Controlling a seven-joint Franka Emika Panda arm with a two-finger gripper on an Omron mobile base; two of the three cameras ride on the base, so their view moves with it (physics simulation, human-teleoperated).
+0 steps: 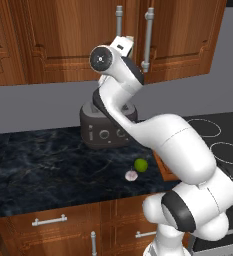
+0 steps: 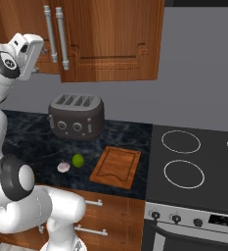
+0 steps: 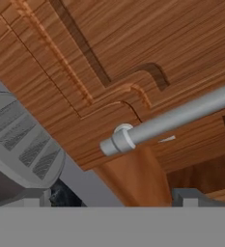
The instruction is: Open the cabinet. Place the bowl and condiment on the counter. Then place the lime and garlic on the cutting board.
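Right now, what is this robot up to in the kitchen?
The arm is reaching up to the wall cabinet, with its open gripper close to the lower end of one silver handle, not yet gripping it. The right door looks slightly open. On the counter, the lime and garlic lie beside the cutting board, not on it. A toaster stands behind them.

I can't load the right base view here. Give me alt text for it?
The right cabinet door is ajar, and the gripper is raised beside the bar handles. On the counter below, the toaster stands behind the lime and garlic, which lie left of the bare cutting board.
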